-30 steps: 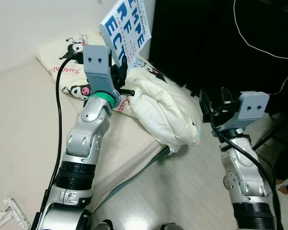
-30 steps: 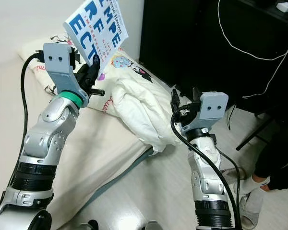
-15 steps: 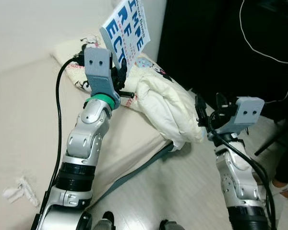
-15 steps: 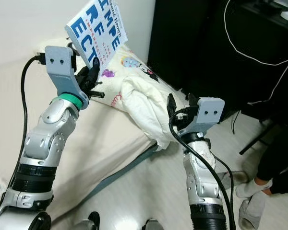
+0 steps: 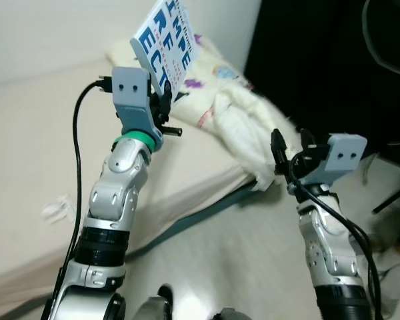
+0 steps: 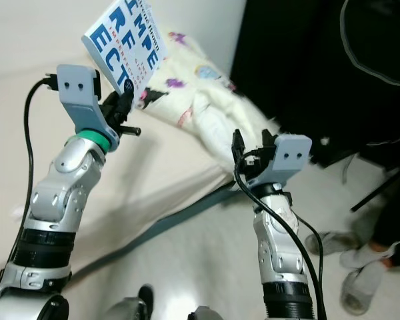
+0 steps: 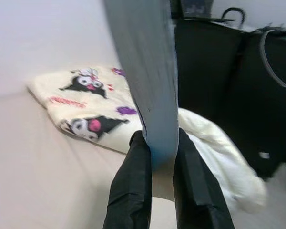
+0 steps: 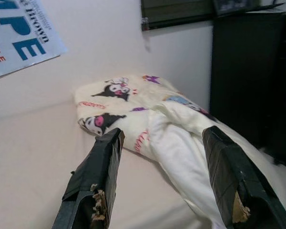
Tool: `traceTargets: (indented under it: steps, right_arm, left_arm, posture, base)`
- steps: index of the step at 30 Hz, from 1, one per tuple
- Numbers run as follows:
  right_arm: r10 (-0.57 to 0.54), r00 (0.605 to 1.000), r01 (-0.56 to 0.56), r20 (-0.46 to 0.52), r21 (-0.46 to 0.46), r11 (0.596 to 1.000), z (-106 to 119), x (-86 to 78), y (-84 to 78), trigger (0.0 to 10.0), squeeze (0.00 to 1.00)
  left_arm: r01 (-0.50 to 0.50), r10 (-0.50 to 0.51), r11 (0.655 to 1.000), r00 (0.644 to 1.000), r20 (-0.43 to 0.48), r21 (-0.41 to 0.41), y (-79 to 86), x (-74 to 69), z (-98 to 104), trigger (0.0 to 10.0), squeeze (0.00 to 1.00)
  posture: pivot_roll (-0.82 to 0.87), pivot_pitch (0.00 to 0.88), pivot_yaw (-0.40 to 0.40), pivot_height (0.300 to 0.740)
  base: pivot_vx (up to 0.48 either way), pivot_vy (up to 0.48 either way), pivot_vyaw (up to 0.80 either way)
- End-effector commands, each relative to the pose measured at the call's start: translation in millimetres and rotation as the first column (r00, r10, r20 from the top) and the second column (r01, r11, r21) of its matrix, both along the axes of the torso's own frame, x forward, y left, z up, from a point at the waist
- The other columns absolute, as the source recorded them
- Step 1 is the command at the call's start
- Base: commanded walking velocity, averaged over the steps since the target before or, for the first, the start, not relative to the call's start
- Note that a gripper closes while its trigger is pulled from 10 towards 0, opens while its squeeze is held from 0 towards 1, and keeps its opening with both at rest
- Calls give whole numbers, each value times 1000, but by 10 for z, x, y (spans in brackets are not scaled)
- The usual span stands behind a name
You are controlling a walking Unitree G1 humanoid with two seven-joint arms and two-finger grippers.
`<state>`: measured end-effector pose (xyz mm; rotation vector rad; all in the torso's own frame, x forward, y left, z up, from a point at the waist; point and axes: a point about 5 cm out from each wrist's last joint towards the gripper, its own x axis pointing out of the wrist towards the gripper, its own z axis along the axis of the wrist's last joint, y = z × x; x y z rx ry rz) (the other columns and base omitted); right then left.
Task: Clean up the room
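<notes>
Clamped by its lower edge in the left gripper (image 7: 155, 164), the book (image 5: 165, 41) is held upright above the bed's (image 5: 40, 153) pillow-end corner (long axis rising), while the right gripper (image 8: 164, 179), spread wide and empty, hangs off the bed's side edge.

This is a bedroom in a home: a low bed (image 5: 27, 167) with a plain cream sheet runs along a bare white wall (image 6: 27, 33). At its head lies a pillow (image 8: 114, 102) printed with cartoon characters, and a rumpled white duvet (image 8: 181, 148) spills off the bed's edge beside that pillow. Next to the bed's head stands dark furniture (image 6: 300, 73) with a white cable (image 6: 373, 63) hanging across it, and a pale hard floor (image 5: 247, 267) lies beside the bed.
</notes>
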<state>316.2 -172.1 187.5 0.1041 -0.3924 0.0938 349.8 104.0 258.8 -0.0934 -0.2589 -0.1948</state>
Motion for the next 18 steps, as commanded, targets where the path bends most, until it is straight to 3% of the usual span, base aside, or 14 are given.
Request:
traceTargets:
  steps: [1,15,18]
  right_arm:
    - [-14,1000,15,-10,10,1000,-30,-16,-45,10000,0]
    - [-15,1000,15,-22,-27,1000,-77,6,-26,10000,0]
    - [-13,1000,13,-26,-21,1000,-96,7,-26,10000,0]
  left_arm:
    - [12,-13,1000,999,46,7,-31,-19,83,10000,0]
    - [10,-10,1000,999,42,13,-20,-16,63,10000,0]
    - [9,-10,1000,999,39,19,-20,-16,46,10000,0]
  posture:
    - [-33,112,21,709]
    - [-31,114,23,709]
    - [-31,114,23,709]
  base:
    - [-322,0,0]
    - [-321,0,0]
    - [-281,0,650]
